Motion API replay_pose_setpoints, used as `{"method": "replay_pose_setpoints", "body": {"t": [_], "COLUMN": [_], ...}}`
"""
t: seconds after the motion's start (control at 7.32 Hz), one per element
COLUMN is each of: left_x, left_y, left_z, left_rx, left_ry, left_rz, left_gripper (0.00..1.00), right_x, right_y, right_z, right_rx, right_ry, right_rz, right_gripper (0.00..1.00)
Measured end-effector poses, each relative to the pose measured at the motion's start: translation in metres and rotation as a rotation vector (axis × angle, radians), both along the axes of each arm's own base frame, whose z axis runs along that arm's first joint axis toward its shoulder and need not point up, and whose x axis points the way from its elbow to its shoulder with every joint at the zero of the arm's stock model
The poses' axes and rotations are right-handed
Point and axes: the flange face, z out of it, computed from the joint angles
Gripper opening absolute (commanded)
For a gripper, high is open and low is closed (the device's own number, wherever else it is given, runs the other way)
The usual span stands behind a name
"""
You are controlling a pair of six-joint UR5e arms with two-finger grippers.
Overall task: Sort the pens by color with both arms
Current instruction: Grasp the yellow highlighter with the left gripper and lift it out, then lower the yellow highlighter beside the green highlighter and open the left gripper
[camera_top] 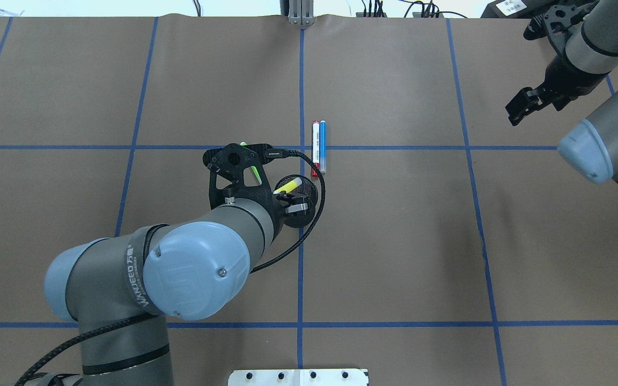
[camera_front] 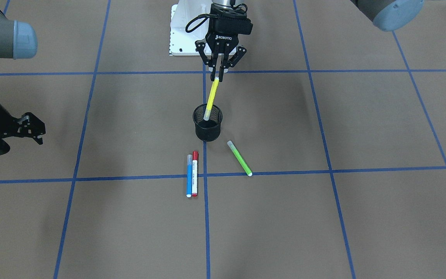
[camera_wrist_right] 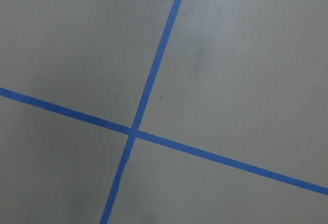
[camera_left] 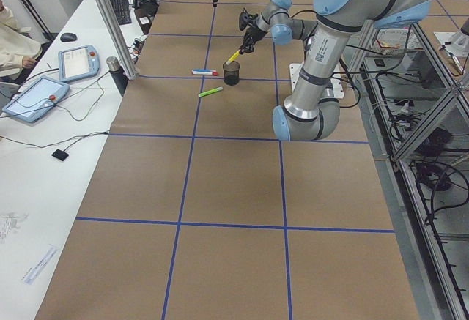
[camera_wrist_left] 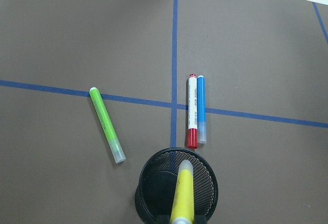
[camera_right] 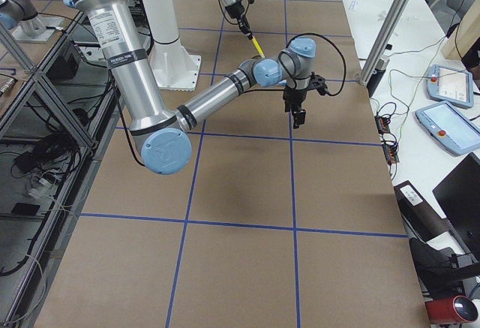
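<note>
Left gripper (camera_front: pixel 217 77): jaws pinched on yellow pen (camera_front: pixel 211 97), its lower end inside mesh cup (camera_front: pixel 207 130).
Right gripper (camera_front: pixel 33 130): jaw gap can't be made out.

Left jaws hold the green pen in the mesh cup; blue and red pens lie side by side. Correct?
Wrong colour: the left jaws hold the yellow pen, lower end inside the mesh cup. The green pen lies on the table, per the exterior front-facing view. Rest stands.

Front camera: across the table (camera_front: pixel 362 217), facing the left claw (camera_front: pixel 218 76), steeply above.
Overhead camera: behind the claw, high, looking forward.
Left wrist camera: on the claw, close; shares the mesh cup (camera_wrist_left: pixel 151 196) with both.
</note>
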Motion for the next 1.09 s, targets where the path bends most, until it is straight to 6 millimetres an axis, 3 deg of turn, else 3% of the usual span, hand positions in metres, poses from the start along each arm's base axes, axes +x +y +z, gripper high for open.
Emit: {"method": "replay_pose_setpoints", "body": {"t": [0.27, 0.68, 1.09], "left_x": [-0.024, -0.044, -0.019], "left_y": [-0.019, -0.056, -0.091], "left_z": [0.003, 0.035, 0.072], "left_rx": [0.007, -0.007, 0.015], "left_ry": [0.0, -0.06, -0.137], "left_rz": [-0.041, -0.124, -0.228], "left_gripper": [0.0, 0.0, 0.0], "right_x": [0.0, 0.0, -0.001], "right_y": [0.0, 0.0, 0.0], "right_z": [-0.001, -0.001, -0.001], "right_rx": [0.0, 0.0, -0.003], "right_ry": [-0.001, -0.001, -0.006], "right_rz": [0.0, -0.001, -0.003], "right_gripper": [0.99, 0.99, 0.99]}}
